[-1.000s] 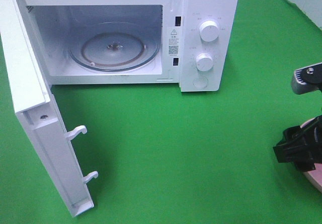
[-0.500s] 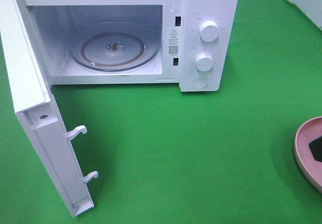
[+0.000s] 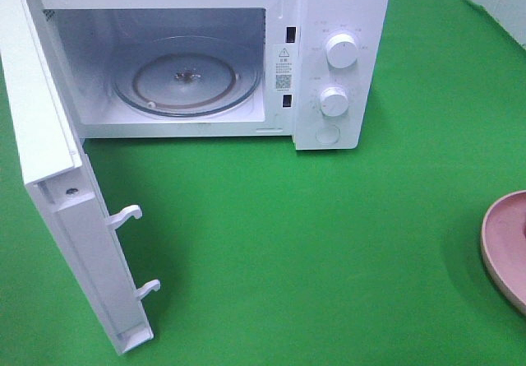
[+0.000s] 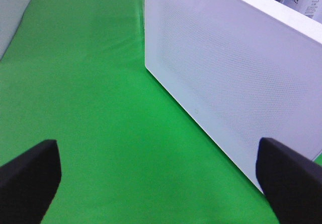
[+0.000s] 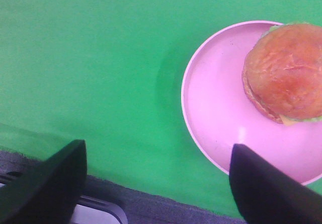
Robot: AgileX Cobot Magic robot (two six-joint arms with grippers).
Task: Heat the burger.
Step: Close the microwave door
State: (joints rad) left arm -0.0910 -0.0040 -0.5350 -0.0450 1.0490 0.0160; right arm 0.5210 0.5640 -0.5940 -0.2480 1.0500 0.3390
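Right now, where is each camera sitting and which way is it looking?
Exterior high: up high, looking down at the open microwave, its door and the pink plate; no arm shows.
Left wrist: on the left arm, facing the door's outer side; left gripper open.
Right wrist: on the right arm, looking down at the burger on the plate; right gripper open.
Shared: high and left views show the door; high and right the plate.

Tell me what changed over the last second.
In the high view, the right arm pulled back off the right edge, uncovering the plate. Its end effector is open beside the plate, holding nothing; the burger sits on it. The microwave, its open door and the cloth stayed put.
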